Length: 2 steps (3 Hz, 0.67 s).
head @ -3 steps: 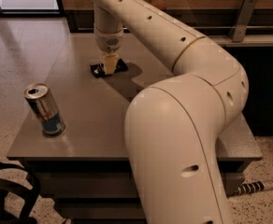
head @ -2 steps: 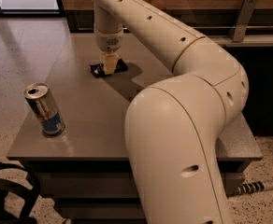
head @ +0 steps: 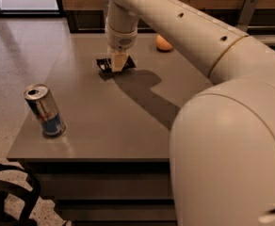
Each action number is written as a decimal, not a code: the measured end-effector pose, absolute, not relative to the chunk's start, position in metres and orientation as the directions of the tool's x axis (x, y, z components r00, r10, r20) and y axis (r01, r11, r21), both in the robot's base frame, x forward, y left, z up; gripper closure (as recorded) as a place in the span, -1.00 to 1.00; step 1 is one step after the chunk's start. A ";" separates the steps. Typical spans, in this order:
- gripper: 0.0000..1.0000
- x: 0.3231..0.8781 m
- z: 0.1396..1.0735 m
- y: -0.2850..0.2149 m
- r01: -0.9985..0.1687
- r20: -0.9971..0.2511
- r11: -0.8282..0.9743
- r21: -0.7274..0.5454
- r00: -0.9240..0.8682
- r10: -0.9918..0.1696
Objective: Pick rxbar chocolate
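Note:
The rxbar chocolate (head: 103, 64), a small flat bar in a black wrapper, is at the far middle of the grey table (head: 104, 131). My gripper (head: 119, 63) comes straight down from the arm and is shut on the bar's middle. The bar's ends stick out on both sides. The bar seems to sit just above the table, with a dark shadow under it.
A silver-and-blue drink can (head: 44, 110) stands upright near the table's front left edge. A round orange fruit (head: 164, 43) lies at the far right behind the arm. My large white arm (head: 222, 126) covers the right half of the view. A dark object (head: 5, 197) is on the floor at the lower left.
The gripper and the bar have shifted slightly right and up together. The arm has moved enough to uncover the orange fruit.

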<state>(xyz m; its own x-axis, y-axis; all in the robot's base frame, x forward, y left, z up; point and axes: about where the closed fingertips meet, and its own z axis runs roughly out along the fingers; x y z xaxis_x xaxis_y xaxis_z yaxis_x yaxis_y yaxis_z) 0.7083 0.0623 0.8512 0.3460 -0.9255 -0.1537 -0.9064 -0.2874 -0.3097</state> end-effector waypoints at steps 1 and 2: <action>1.00 0.696 0.868 0.036 -0.887 -0.185 -0.247 -0.390 0.339 -0.923; 1.00 0.695 0.884 0.011 -0.862 -0.214 -0.225 -0.454 0.350 -0.912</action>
